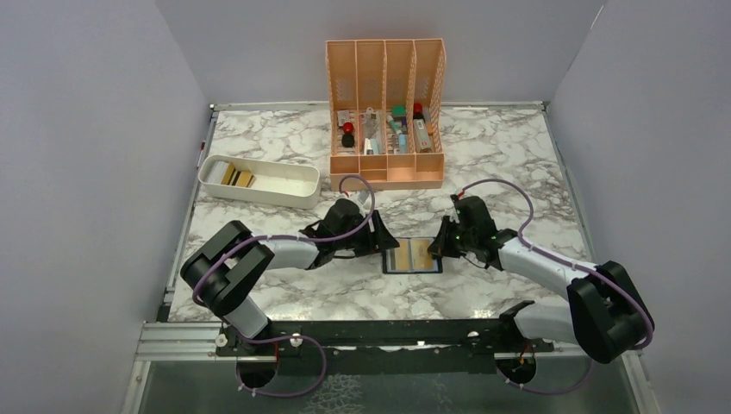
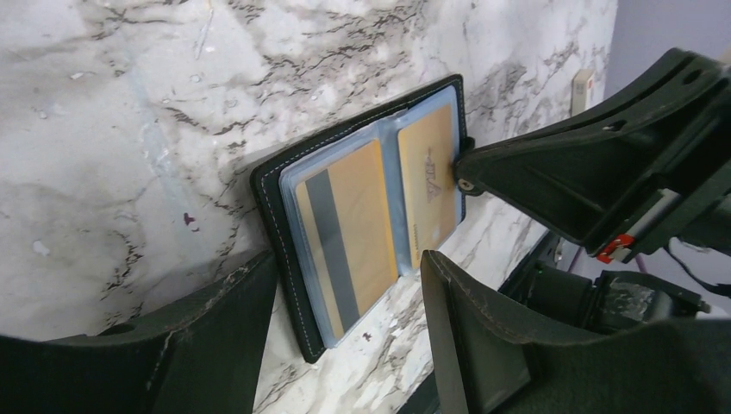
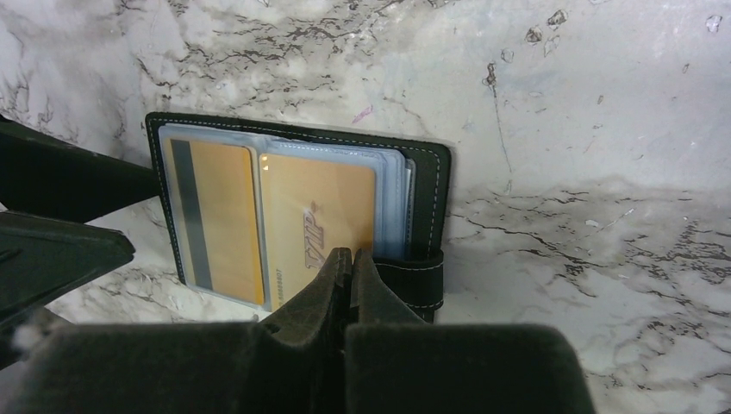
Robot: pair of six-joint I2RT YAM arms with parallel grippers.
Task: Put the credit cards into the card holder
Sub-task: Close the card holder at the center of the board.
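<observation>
So, containers first: the card holder [image 1: 412,256] is laid open on the marble worktop [image 1: 284,138], right between the two hands. Two gold credit cards [image 2: 353,216] are tucked into its clear pockets. The striped card [image 3: 220,216], with a dark band down it, sits on the page nearer the left hand [image 1: 382,237]. The VIP card [image 3: 319,207] is on the page nearer the right hand [image 3: 352,259]. More pocket leaves are stacked under that page, but what's in them can't be made out.

Well beyond the left hand, off to its outer side, a white tray [image 1: 259,193] is parked with a few loose cards [image 1: 236,178] at one end, gold and darker, count unclear. Further back from both hands an orange organiser [image 1: 385,60] is stood up, its lower compartments stuffed with small bits too tiny to be named.

The left hand is held open with nothing gripped, and the holder's near corner lies in the gap between its fingers. The right hand is closed tight, fingertips pressed together with nothing pinched. Its tip is set at the holder's edge just beside the clasp tab [image 3: 422,276], though actual contact can't be confirmed. Part of the VIP card is hidden behind that tip.
</observation>
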